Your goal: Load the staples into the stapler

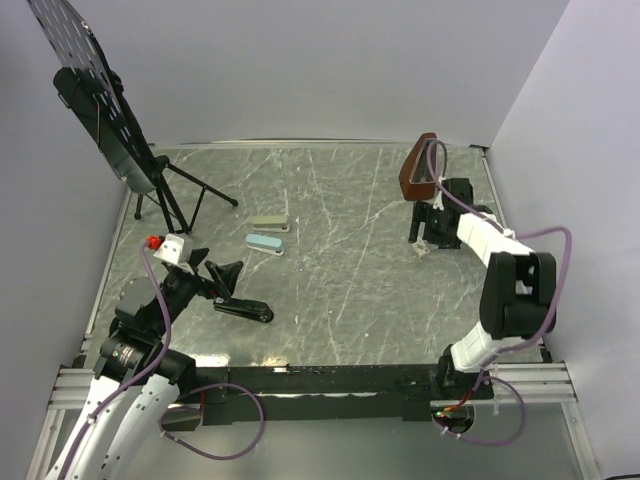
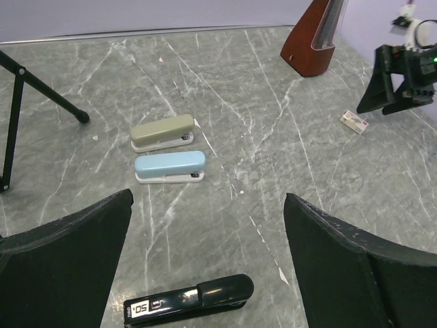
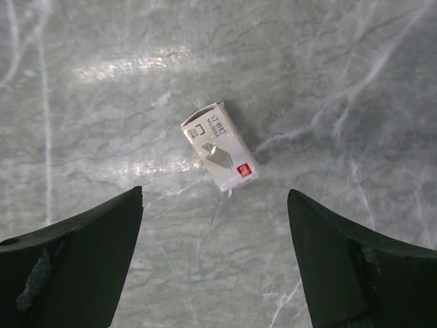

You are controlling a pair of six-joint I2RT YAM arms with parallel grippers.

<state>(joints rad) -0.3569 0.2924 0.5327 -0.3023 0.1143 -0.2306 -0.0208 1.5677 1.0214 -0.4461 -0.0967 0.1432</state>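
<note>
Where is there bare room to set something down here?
The widest bare patch is mid-table, between the blue stapler and the right gripper over the staple box. The near strip right of the black stapler is bare too. The left is crowded: tripod, grey-green stapler, left gripper.

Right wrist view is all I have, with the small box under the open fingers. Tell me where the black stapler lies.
Observer: The black stapler lies at the near left of the table, just by the left gripper, far across from your staple box.
Operator: Give me the left gripper's state.
Observer: Open and empty, touching nothing.
Operator: List anything nearby to avoid.
Observer: A grey-green stapler and a light blue stapler lie side by side, further toward the table's middle.
</note>
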